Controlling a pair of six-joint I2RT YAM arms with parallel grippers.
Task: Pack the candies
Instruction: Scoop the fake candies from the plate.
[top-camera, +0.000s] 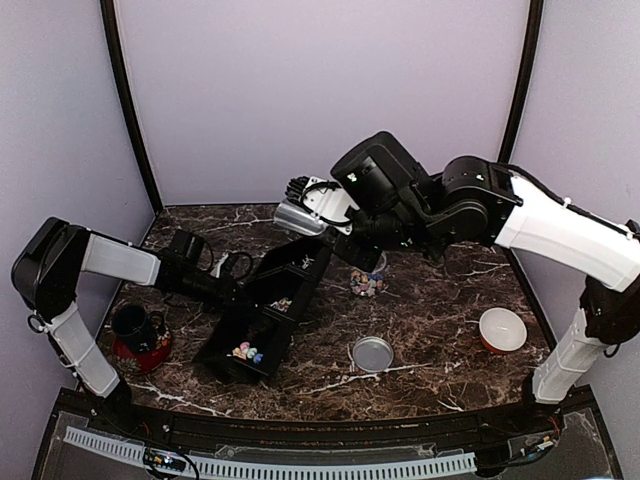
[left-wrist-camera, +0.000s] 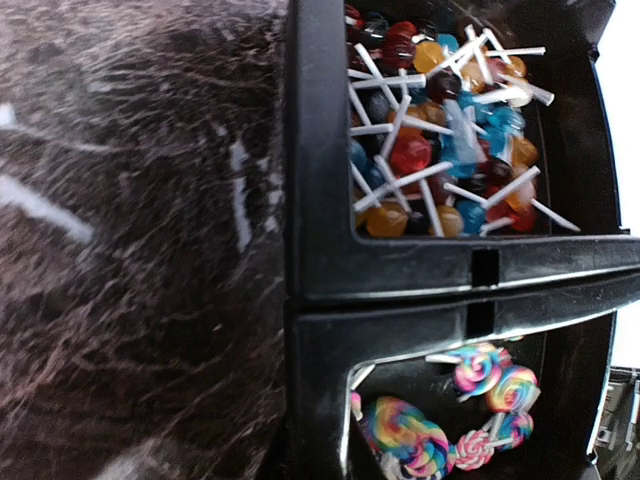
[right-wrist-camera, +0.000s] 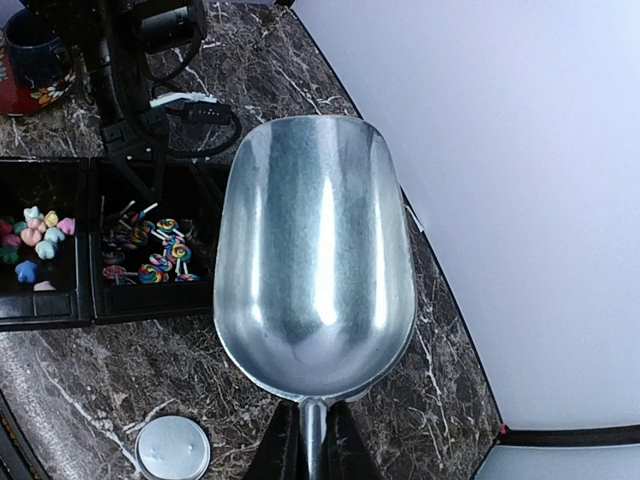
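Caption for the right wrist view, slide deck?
Right gripper holds empty metal scoop over the table; candies in tray at left.

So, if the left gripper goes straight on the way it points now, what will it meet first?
The black tray. The left gripper points at its side wall and looks very close to it, perhaps touching already; the depth is unclear.

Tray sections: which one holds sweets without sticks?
The end section nearest the robot's base, with small loose pastel candies. The others hold sweets on white sticks: rainbow swirls next door, round ones in another.
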